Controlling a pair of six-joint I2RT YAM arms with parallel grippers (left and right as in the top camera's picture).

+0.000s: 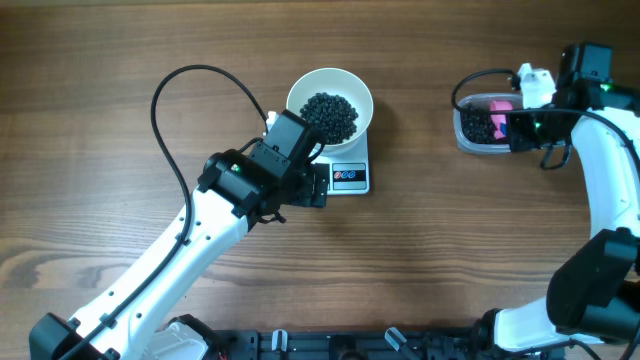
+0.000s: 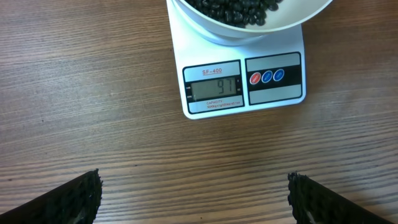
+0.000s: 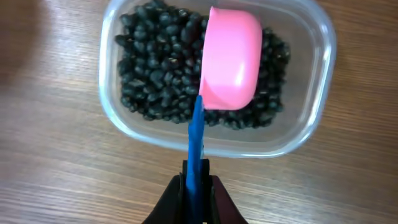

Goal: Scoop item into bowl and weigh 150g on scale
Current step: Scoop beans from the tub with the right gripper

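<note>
The white bowl stands on the scale and holds a heap of the black item. In the left wrist view the scale shows 97 under the bowl. My left gripper hovers open over bare table just in front of the scale, its fingers far apart. My right gripper is shut on the blue handle of a pink scoop. The scoop lies over a clear tub of more item, its rounded back facing up.
The clear tub sits at the far right of the wooden table, with the right arm curving round it. The left arm stretches from the front left, its black cable looping over the table.
</note>
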